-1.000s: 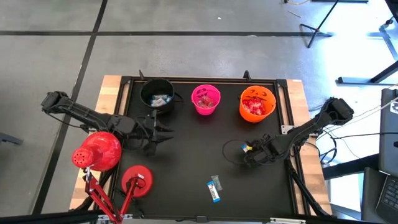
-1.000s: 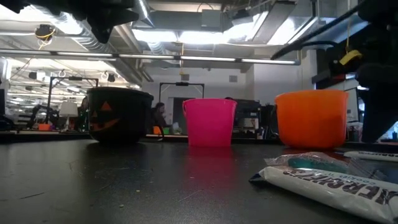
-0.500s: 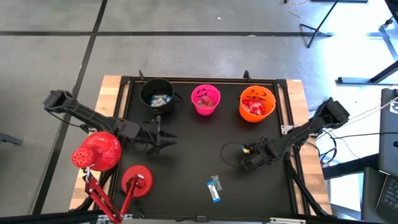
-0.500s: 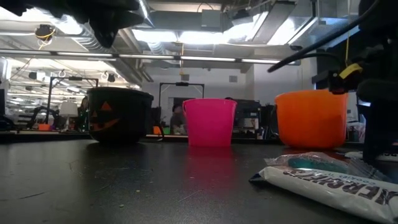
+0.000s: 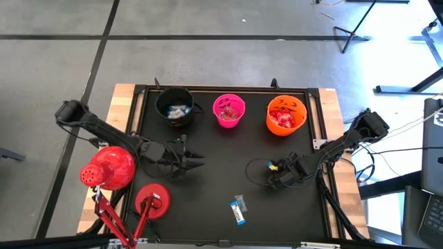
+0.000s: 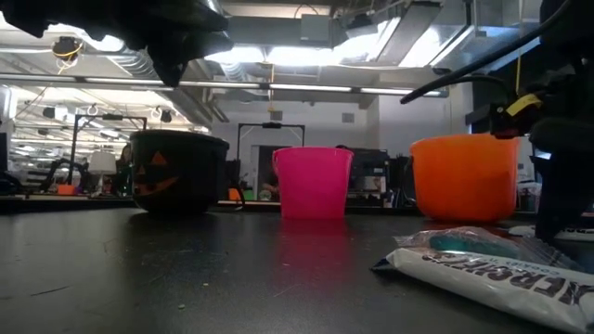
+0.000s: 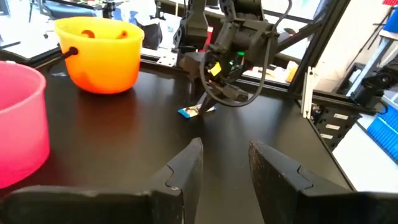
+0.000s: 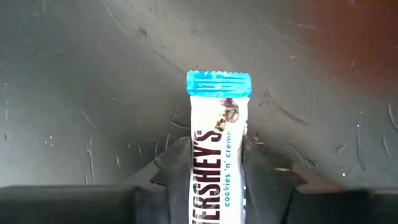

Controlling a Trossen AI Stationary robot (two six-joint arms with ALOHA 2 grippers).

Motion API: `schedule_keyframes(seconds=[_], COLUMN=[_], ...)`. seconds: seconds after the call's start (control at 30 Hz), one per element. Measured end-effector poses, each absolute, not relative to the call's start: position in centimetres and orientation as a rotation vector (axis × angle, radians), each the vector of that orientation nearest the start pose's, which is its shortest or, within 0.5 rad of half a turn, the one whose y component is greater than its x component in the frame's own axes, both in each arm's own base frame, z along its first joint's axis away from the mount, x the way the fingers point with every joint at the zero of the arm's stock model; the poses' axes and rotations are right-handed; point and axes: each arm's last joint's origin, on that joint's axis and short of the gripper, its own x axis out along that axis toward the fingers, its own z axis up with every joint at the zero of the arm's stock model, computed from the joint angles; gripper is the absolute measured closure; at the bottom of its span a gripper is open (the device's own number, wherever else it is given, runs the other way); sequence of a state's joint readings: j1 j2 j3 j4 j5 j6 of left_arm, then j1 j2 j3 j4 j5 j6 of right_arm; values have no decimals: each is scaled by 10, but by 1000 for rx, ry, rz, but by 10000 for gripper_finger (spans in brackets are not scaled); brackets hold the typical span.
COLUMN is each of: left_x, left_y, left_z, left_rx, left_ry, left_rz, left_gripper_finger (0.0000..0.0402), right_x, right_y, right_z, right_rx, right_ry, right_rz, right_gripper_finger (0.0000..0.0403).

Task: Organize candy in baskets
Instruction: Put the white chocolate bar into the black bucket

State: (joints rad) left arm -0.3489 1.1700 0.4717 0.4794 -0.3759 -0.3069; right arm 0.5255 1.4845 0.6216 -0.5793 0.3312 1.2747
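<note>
High view: candy in black bucket (image 5: 174,107), pink bucket (image 5: 229,111), orange bucket (image 5: 286,115).

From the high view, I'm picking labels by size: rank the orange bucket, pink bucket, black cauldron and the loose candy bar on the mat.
1. Orange bucket and black cauldron: look alike, too close to rank.
2. Pink bucket, slightly smaller.
3. Candy bar, by far the smallest.

Three buckets stand in a row — a black bucket (image 5: 174,106) with an orange jack-o'-lantern face, a pink bucket (image 5: 229,112), an orange bucket (image 5: 286,115) holding red wrappers. The candy bar (image 8: 213,163) is white with a blue crimped end and dark lettering. The table (image 5: 208,180) is black; the lamp head (image 5: 107,168) is red.
</note>
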Motion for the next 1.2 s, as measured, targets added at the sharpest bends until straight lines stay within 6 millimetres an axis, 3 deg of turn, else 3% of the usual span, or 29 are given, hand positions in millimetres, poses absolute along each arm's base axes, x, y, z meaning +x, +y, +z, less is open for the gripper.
schedule_keyframes(seconds=[0.23,0.53,0.7,0.87,1.0,1.2], left_x=[239,250,254,256,256,256], left_y=[-82,-87,-89,-89,-89,-89], left_z=[204,183,176,174,174,174], left_rx=[-249,-240,-244,-251,-265,-266], left_ry=[147,173,167,160,160,160], left_rz=[29,35,35,34,35,35], left_gripper_finger=[282,282,282,282,282,282], right_x=[196,220,233,233,230,229], right_y=[100,111,118,118,118,119], right_z=[126,143,153,154,151,147], right_rx=[467,449,414,396,355,327], right_ry=[1046,874,798,810,877,917], right_rz=[-639,-522,-412,-383,-353,-320], right_gripper_finger=[322,332,367,400,368,238])
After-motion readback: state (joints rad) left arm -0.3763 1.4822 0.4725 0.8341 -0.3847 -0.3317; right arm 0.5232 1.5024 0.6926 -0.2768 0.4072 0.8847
